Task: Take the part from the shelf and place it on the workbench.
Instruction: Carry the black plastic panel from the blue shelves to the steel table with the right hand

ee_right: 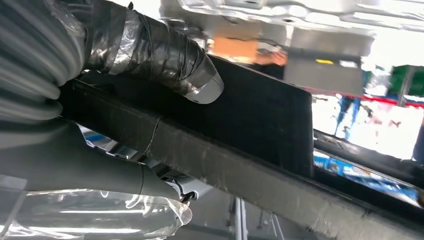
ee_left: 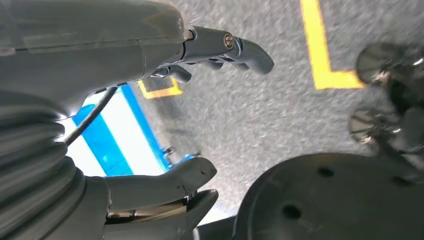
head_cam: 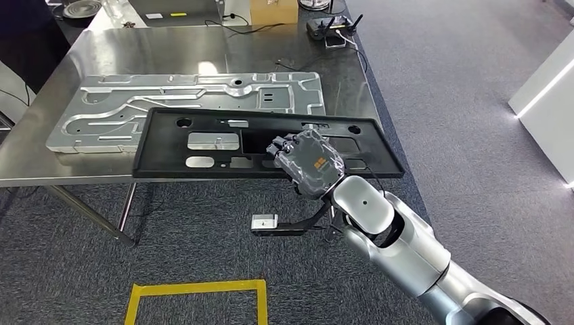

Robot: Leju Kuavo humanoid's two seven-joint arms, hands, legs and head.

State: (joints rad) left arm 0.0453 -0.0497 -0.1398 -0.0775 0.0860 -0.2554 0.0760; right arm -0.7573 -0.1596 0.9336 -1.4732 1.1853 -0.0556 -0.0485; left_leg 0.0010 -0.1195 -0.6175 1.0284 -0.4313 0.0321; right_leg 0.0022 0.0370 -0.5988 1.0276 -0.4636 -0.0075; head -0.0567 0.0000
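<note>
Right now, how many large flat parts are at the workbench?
2. A silver metal panel lies on the workbench. A black panel, held by the right hand, overlaps the silver one's near edge and overhangs the bench front. Others may be hidden.

no text, label, brand or number can be read in any of the views. the right hand (head_cam: 308,161) carries a small orange mark on its back, too small to make out. a yellow tag (head_cam: 178,14) and a white tag (head_cam: 153,15) lie at the far end of the workbench (head_cam: 203,51), both without legible writing. the cardboard box (head_cam: 273,10) beside them shows no print that can be read. yellow tape (head_cam: 196,290) on the floor near the robot forms a plain outline, with no letters or figures.
</note>
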